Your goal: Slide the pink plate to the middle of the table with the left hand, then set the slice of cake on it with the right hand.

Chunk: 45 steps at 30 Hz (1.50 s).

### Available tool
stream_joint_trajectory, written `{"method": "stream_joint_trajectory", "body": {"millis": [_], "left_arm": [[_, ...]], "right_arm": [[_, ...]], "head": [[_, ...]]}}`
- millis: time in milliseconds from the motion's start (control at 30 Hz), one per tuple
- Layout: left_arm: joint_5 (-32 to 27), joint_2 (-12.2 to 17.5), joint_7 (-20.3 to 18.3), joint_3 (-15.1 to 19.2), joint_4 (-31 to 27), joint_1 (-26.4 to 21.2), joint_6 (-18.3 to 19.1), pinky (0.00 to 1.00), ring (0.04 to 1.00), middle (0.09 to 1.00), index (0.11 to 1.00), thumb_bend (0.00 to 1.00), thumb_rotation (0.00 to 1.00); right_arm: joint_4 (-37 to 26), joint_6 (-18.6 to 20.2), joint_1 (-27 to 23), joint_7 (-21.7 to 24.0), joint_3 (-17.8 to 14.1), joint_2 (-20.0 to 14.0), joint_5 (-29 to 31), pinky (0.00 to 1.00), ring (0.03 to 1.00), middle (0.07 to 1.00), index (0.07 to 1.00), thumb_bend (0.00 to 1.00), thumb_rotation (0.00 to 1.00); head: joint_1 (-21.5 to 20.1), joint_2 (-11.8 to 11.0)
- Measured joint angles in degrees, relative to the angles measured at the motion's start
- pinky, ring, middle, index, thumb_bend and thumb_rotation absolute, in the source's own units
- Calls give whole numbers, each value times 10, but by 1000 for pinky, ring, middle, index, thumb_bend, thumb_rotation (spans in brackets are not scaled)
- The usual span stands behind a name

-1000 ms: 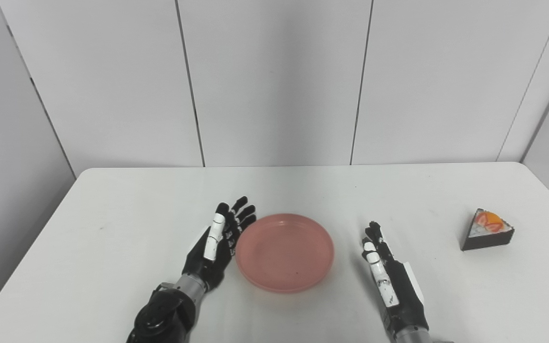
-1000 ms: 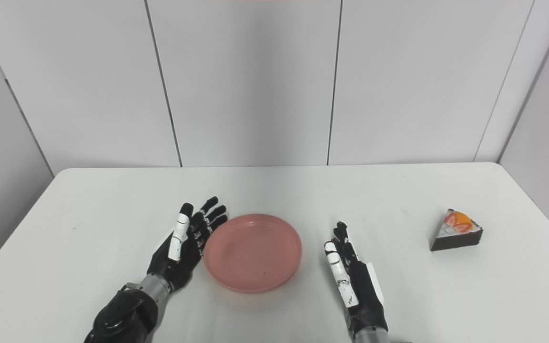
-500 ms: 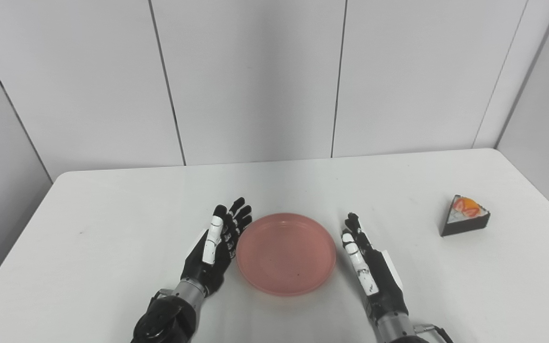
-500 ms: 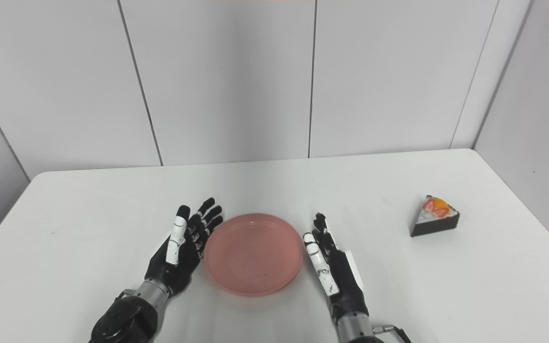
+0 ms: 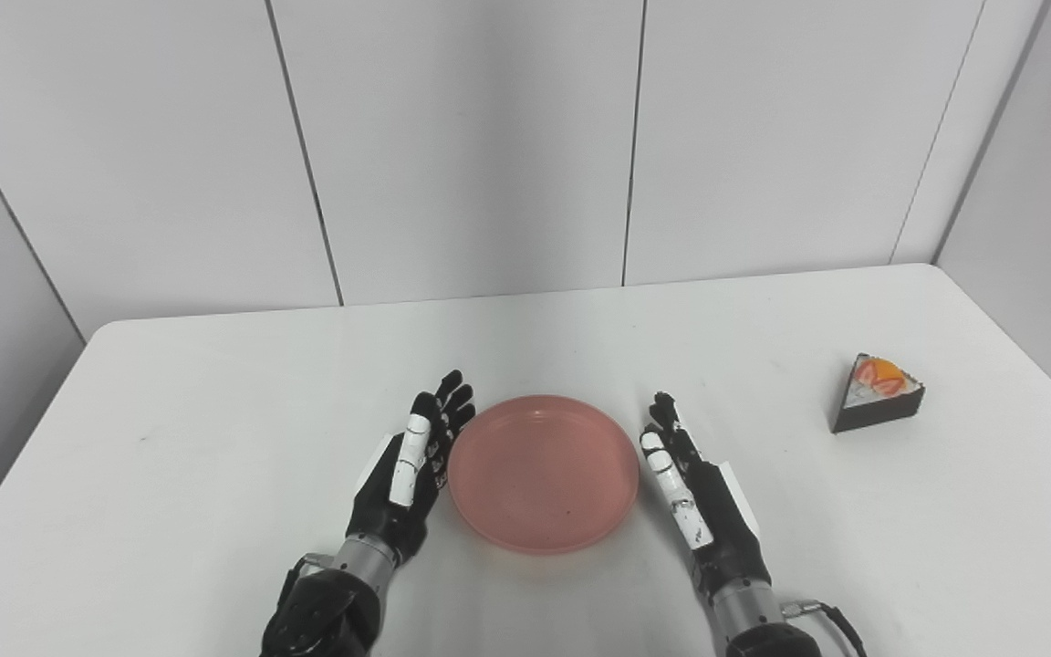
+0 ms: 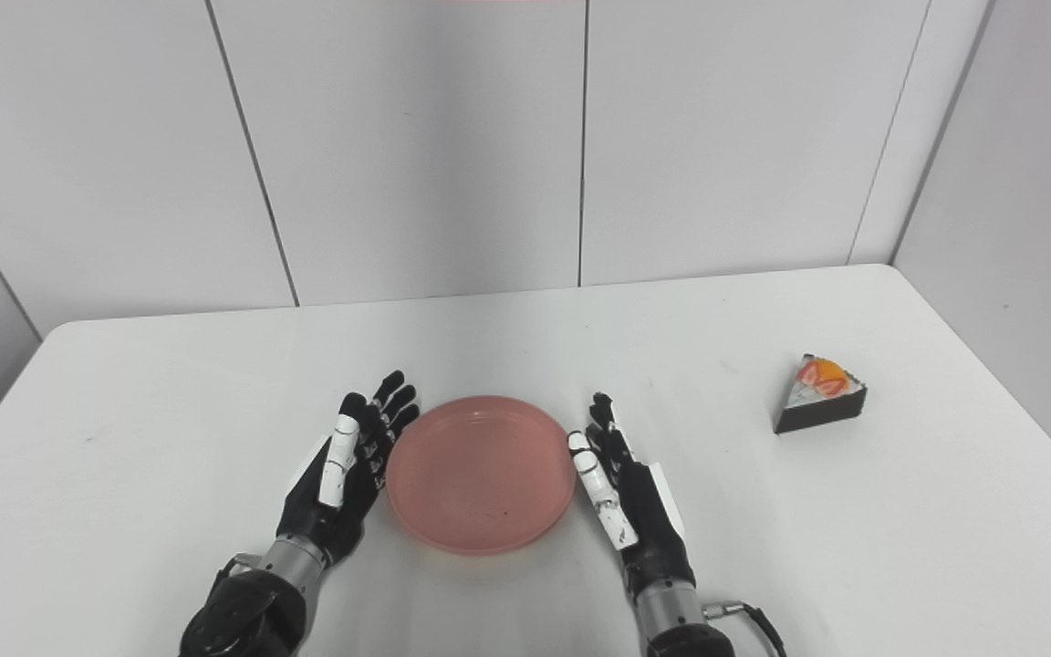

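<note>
As right hand [image 5: 703, 497] closed in beside pink plate [image 5: 544, 473], both hands flank it, fingers extended, empty.

pink plate [image 5: 544, 474], white table [image 5: 215, 429], black-and-white hands [image 5: 407, 470], dark cake slice [image 5: 874, 392] (orange-red fruit topping).

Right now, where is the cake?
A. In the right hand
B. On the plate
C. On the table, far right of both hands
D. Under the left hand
C: the cake sits alone on the table, well right of the right hand; the plate holds nothing.
</note>
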Motion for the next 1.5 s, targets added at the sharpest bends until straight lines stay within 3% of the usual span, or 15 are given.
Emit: {"method": "stream_joint_trajectory", "body": {"millis": [100, 233, 333, 500, 567, 633, 867, 1000, 1233, 1433, 1500], "left_arm": [[6, -5, 5, -1, 7, 0, -16, 1000, 1000, 1000, 1000, 742, 1000], [15, -5, 7, 1, 15, -4, -29, 1000, 1000, 999, 1000, 751, 1000], [15, -5, 7, 6, 21, -7, -31, 1000, 1000, 999, 1000, 752, 1000], [14, -3, 6, 8, 21, -8, -31, 997, 998, 995, 1000, 731, 1000], [14, -3, 5, 8, 21, -8, -31, 996, 997, 993, 1000, 732, 1000], [13, -1, 5, 9, 21, -8, -31, 999, 999, 991, 1000, 740, 1000], [-2, 8, -3, 17, 23, -9, -31, 1000, 1000, 999, 1000, 774, 1000], [-11, 12, -15, 21, 34, -16, -31, 1000, 1000, 995, 1000, 821, 1000], [-22, 19, -29, 28, 58, -30, -40, 988, 982, 979, 981, 849, 1000], [-23, 26, -34, 31, 72, -38, -52, 978, 974, 973, 975, 851, 1000], [-23, 27, -36, 31, 73, -38, -53, 982, 976, 977, 977, 851, 1000]], "right_arm": [[0, 0, -9, -5, -5, -17, -25, 893, 929, 940, 962, 568, 721], [-32, 16, -41, -16, -23, -56, -73, 866, 898, 909, 924, 606, 487], [-68, 79, -83, -12, -39, -92, -101, 834, 885, 904, 907, 651, 378], [-105, 184, -129, 13, -42, -140, -140, 872, 912, 913, 884, 701, 306], [-116, 229, -141, 29, -43, -156, -152, 854, 904, 908, 877, 715, 292], [-125, 251, -151, 45, -57, -163, -162, 796, 871, 891, 866, 738, 269], [-141, 260, -183, 106, -146, -160, -274, 730, 851, 909, 871, 776, 301], [-148, 260, -190, 153, -191, -150, -360, 771, 881, 920, 882, 776, 304], [-151, 261, -188, 203, -247, -149, -454, 765, 907, 926, 876, 838, 319], [-134, 261, -172, 233, -256, -176, -501, 926, 969, 948, 882, 876, 333], [-123, 261, -172, 246, -262, -174, -523, 924, 976, 957, 888, 885, 356]], "head": [[0, 0], [-48, -5], [-66, -7], [-89, -10], [-96, -12], [-105, -15], [-148, -16], [-163, -16], [-172, -18], [-173, -20], [-173, -20]]}}
